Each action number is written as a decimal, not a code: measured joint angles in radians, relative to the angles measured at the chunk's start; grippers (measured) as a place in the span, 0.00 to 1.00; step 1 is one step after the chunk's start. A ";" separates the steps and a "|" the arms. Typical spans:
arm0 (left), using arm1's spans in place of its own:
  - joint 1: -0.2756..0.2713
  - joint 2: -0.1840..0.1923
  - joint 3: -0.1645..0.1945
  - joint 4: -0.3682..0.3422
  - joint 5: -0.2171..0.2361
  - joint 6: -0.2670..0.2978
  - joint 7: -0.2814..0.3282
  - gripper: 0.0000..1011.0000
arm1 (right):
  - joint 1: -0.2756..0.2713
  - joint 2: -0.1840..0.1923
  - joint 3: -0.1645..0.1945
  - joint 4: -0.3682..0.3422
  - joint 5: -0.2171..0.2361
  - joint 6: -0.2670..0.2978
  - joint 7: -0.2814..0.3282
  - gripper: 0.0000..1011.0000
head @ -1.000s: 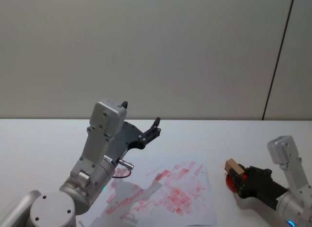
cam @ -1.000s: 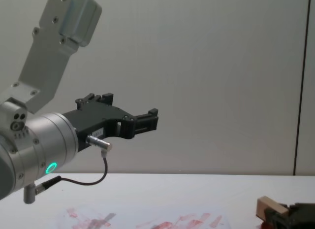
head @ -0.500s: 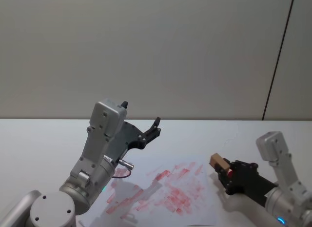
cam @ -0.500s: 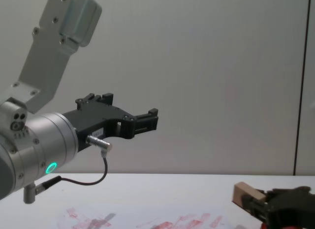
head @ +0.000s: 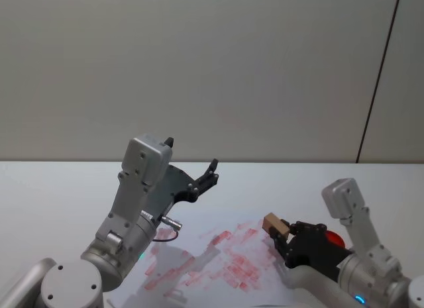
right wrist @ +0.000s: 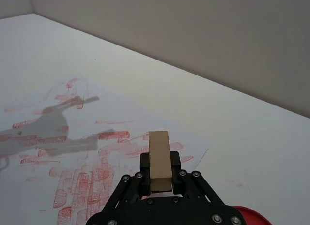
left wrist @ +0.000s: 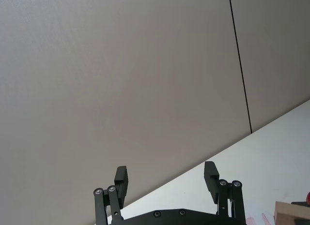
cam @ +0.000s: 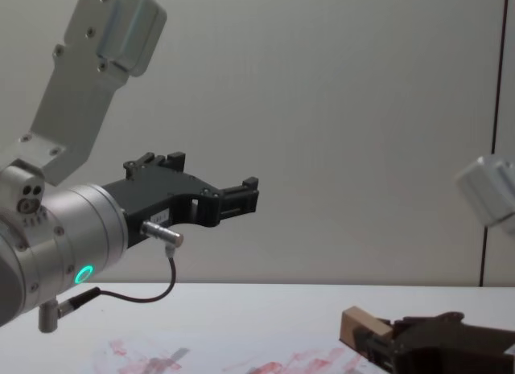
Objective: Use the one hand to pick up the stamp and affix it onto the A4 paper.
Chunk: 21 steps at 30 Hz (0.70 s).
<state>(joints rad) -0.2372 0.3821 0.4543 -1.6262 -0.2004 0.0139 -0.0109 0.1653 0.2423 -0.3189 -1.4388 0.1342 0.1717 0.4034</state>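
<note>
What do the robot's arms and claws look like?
The left arm and right arm are silver-grey, boxy and round. The left one has a green glowing ring and a looping black cable. The left gripper and right gripper are black with short fingers.

This looks like a robotics test lab: a plain white table [head: 40, 185] spreads under the hand [head: 281, 232], a bare grey wall [head: 232, 69] with one dark vertical seam [head: 379, 76] rises behind it, and a second robot arm [head: 140, 189] stands to its left.
</note>
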 joint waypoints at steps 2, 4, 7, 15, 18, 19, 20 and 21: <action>0.000 0.000 0.000 0.000 0.000 0.000 0.000 0.99 | 0.004 -0.004 -0.003 0.007 -0.004 0.003 0.001 0.21; 0.000 0.000 0.000 0.000 0.000 0.000 0.000 0.99 | 0.011 -0.011 -0.008 0.021 -0.011 0.007 0.002 0.21; 0.000 0.000 0.000 0.000 0.000 0.000 0.000 0.99 | 0.019 -0.018 -0.013 0.037 -0.019 0.012 0.002 0.21; 0.000 0.000 0.000 0.000 0.000 0.000 0.000 0.99 | 0.035 -0.033 -0.024 0.077 -0.038 0.021 0.003 0.21; 0.000 0.000 0.000 0.000 0.000 0.000 0.000 0.99 | 0.040 -0.037 -0.027 0.087 -0.044 0.023 0.003 0.21; 0.000 0.000 0.000 0.000 0.000 0.000 0.000 0.99 | 0.040 -0.038 -0.028 0.090 -0.045 0.024 0.004 0.21; 0.000 0.000 0.000 0.000 0.000 0.000 0.000 0.99 | 0.042 -0.039 -0.029 0.094 -0.048 0.026 0.004 0.21; 0.000 0.000 0.000 0.000 0.000 0.000 0.000 0.99 | 0.043 -0.040 -0.030 0.095 -0.048 0.027 0.004 0.21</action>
<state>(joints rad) -0.2372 0.3821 0.4542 -1.6262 -0.2004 0.0139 -0.0109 0.2084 0.2026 -0.3486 -1.3435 0.0859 0.1987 0.4074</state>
